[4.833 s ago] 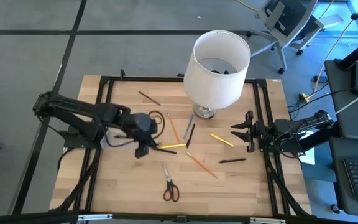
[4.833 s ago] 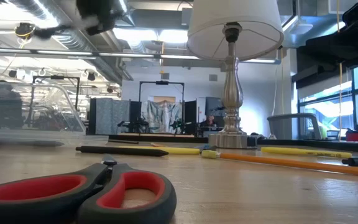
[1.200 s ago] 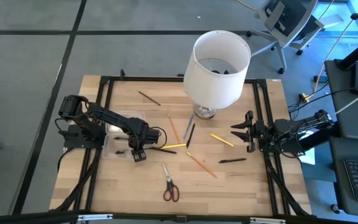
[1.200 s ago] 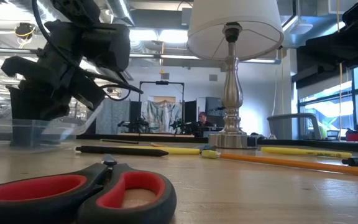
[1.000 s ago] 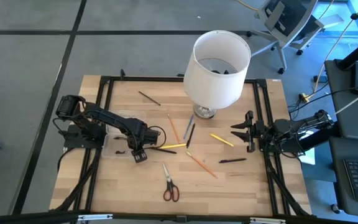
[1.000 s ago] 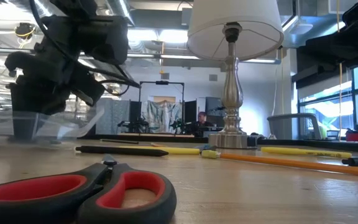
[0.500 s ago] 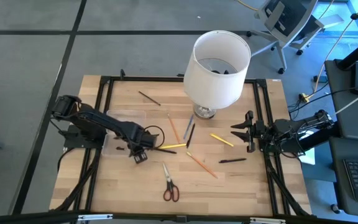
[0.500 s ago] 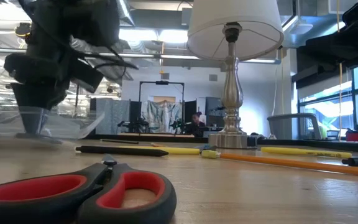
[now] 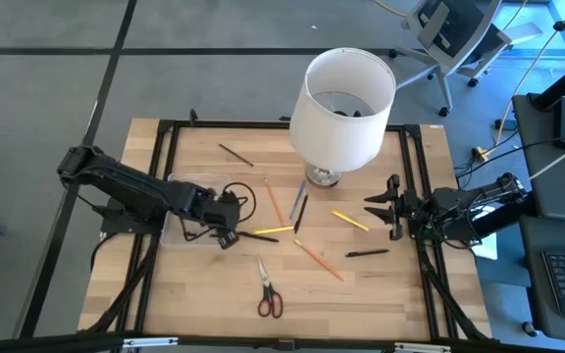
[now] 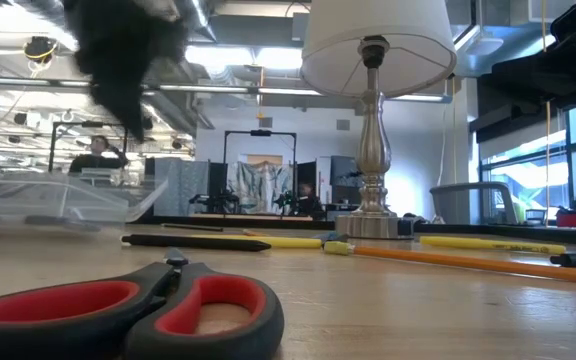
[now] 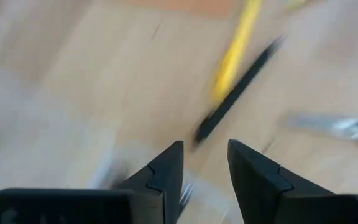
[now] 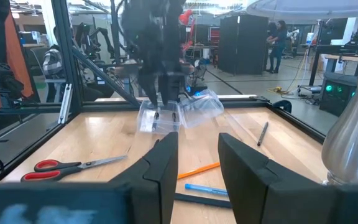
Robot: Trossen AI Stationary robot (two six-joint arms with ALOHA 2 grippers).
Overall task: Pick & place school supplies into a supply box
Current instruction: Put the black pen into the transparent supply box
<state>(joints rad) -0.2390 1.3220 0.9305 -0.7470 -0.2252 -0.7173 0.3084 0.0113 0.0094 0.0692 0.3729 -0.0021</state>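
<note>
- High view: the left claw (image 9: 226, 231) hangs at the right end of the supply box (image 9: 186, 222), close to a black pen (image 9: 258, 236) and a yellow pencil (image 9: 277, 230) that lie partly side by side on the worktop (image 9: 361, 284).
- Left wrist view: the left claw's fingers (image 11: 168, 171) stand a narrow gap apart with nothing between them; the black pen and yellow pencil lie just ahead.
- The supply box sits at the left of the worktop, under the left arm. A dark item appears to lie inside it, though I cannot tell what.
- Other supplies are spread across the middle: an orange pencil (image 9: 274, 201), a dark pen (image 9: 300, 213), another yellow pencil (image 9: 350, 221), an orange pencil (image 9: 318, 260), a black pen (image 9: 366, 253), a brown pencil (image 9: 234, 154) at the far side, and the scissors (image 9: 268, 292) at the near edge.
- The right claw (image 9: 385, 207) waits at the right edge, fingers parted and empty.
- Risks, as I judge them:
  - The black pen and yellow pencil nearly touch, so a narrow-set claw coming down between them could nudge one away or pinch both.
  - The box is light and clear; the claw so close to its end could knock or drag it.
  - The lamp (image 9: 341, 103) stands near the centre items, and a high sweep of either arm could clip its shade.
</note>
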